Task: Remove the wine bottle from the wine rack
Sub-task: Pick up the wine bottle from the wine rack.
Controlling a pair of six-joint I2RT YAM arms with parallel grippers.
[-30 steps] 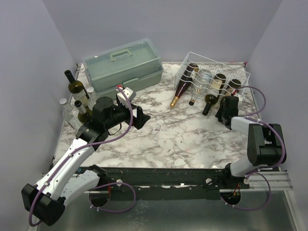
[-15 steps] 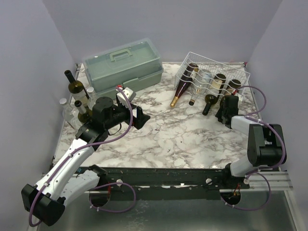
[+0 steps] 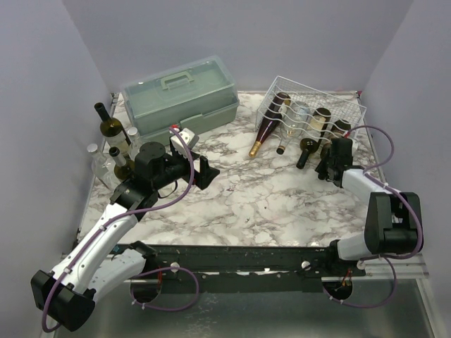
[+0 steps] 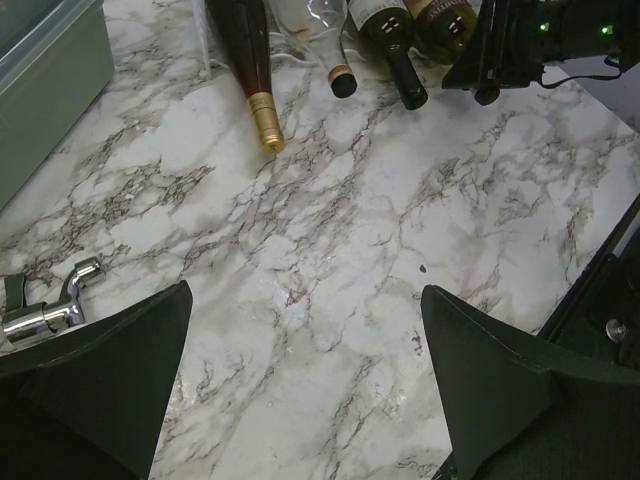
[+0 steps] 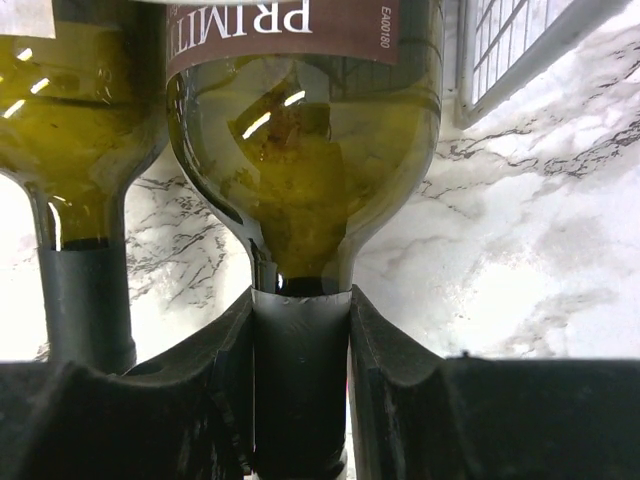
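The white wire wine rack (image 3: 315, 93) stands at the back right and holds several bottles lying side by side with their necks toward me. My right gripper (image 3: 330, 166) is shut on the black-capped neck (image 5: 300, 370) of the rightmost green wine bottle (image 5: 300, 130), whose body still lies in the rack (image 5: 500, 40). A second green bottle (image 5: 80, 120) lies just to its left. My left gripper (image 4: 305, 340) is open and empty above the bare marble, mid-left of the table (image 3: 207, 170).
A grey-green toolbox (image 3: 180, 95) stands at the back left. Several upright bottles (image 3: 113, 137) stand at the left edge. A dark red bottle with gold foil (image 4: 255, 70) juts out of the rack. A small chrome tool (image 4: 45, 310) lies by my left fingers.
My right arm's elbow has swung right and the gripper has begun to draw the bottle out of the rack. The left arm has not moved.
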